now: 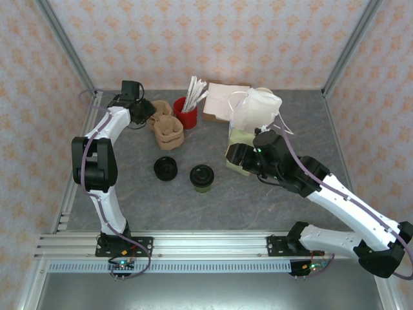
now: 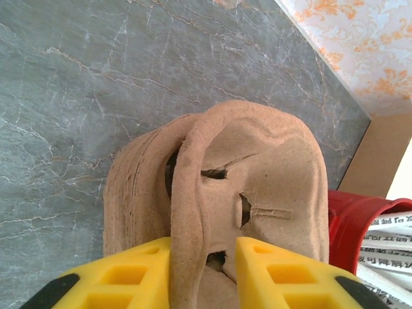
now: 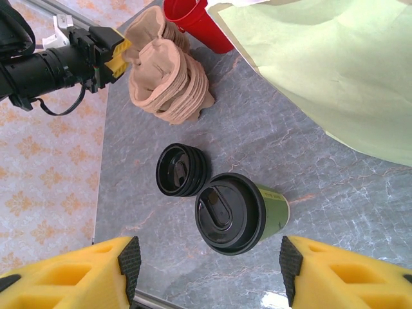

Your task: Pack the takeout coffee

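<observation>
The takeout coffee [image 1: 202, 178], an olive-green cup with a black lid, stands upright at mid-table. In the right wrist view the takeout coffee [image 3: 241, 212] lies below and between the wide-apart fingers of my right gripper [image 3: 209, 261], which is open and holds nothing. In the top view my right gripper [image 1: 233, 157] hovers just right of the cup, in front of a pale green paper bag [image 1: 243, 137]. My left gripper [image 1: 147, 115] is at the back left, on a stack of brown pulp cup carriers [image 1: 166, 129]. Its yellow fingers [image 2: 138, 273] straddle the top carrier's raised rim [image 2: 193, 212], with a gap at the right finger.
A small stack of loose black lids [image 1: 166, 169] sits left of the cup. A red cup [image 1: 186, 113] of wrapped straws, a cardboard box [image 1: 222, 100] and a white bag [image 1: 258, 106] crowd the back. Patterned walls close the left, right and back.
</observation>
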Controlling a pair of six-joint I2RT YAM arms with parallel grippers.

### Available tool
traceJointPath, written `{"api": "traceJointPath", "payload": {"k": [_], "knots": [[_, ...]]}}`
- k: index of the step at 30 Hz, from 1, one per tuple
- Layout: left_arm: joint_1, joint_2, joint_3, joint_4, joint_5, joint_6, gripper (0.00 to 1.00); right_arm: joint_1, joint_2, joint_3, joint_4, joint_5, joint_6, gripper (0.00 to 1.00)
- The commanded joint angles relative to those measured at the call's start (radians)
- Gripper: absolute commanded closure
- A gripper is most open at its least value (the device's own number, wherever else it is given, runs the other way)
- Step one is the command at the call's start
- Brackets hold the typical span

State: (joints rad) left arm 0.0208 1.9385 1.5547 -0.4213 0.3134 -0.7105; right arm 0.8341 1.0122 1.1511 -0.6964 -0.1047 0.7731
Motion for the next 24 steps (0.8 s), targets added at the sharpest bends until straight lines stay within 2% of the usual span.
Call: {"api": "traceJointPath", "payload": {"k": [1, 10, 19, 24], "knots": [[0.007, -0.02, -0.008, 0.03, 0.014, -0.017, 0.75, -0.007, -0.021, 0.001, -0.014, 0.005, -0.003, 0.39], [0.005, -0.072, -0.006, 0.068, 0.082, -0.081, 0.89, -0.007, -0.034, 0.001, -0.023, 0.008, 0.0, 0.39], [-0.008, -0.186, 0.044, 0.044, 0.119, -0.116, 0.9, -0.007, -0.041, -0.005, -0.003, 0.003, -0.011, 0.39], [-0.012, -0.274, 0.106, -0.035, 0.138, -0.1, 0.9, -0.007, -0.062, -0.005, 0.035, 0.001, -0.033, 0.4]]}}
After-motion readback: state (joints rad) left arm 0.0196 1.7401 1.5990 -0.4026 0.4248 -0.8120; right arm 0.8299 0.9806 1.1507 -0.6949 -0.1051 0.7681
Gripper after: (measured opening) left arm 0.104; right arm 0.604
